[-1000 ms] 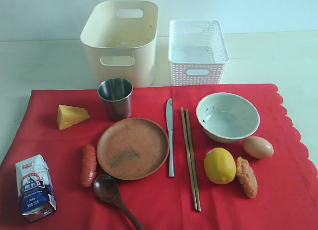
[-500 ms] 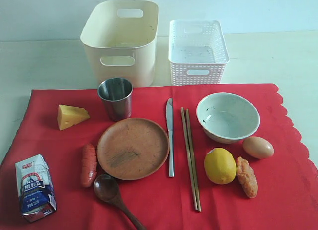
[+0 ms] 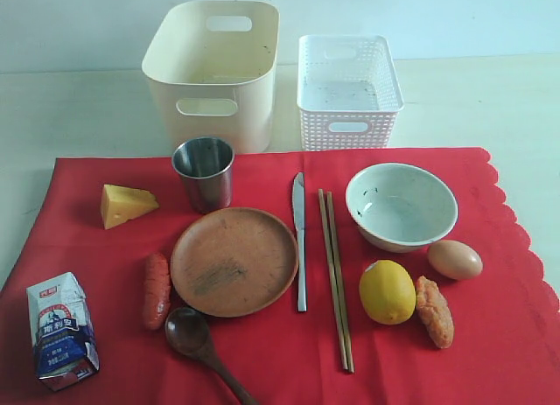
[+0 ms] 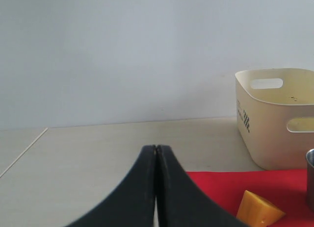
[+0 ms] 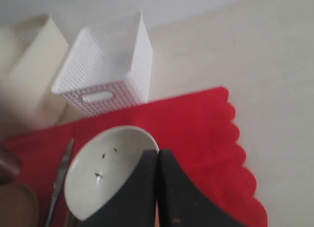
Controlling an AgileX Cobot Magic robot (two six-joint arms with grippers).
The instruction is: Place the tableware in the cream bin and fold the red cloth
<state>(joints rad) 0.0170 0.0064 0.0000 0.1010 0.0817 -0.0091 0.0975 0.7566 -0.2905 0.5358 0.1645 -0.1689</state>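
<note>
The red cloth [image 3: 490,352] lies flat with its scalloped edge on the right. On it stand the steel cup [image 3: 204,172], brown wooden plate [image 3: 233,261], white bowl [image 3: 401,205], table knife [image 3: 300,240], chopsticks [image 3: 335,277] and dark wooden spoon [image 3: 198,339]. The cream bin [image 3: 213,73] sits behind the cloth, with nothing visible inside it. Neither arm shows in the exterior view. My left gripper [image 4: 156,149] is shut and empty, off the cloth's left side, with the cream bin [image 4: 277,116] ahead. My right gripper [image 5: 158,152] is shut and empty, with the white bowl [image 5: 105,170] ahead.
A white lattice basket [image 3: 347,92] stands right of the bin. Food lies on the cloth: cheese [image 3: 126,204], sausage [image 3: 157,289], milk carton [image 3: 60,331], lemon [image 3: 387,291], egg [image 3: 455,259] and a fried piece [image 3: 434,311]. Pale tabletop surrounds the cloth.
</note>
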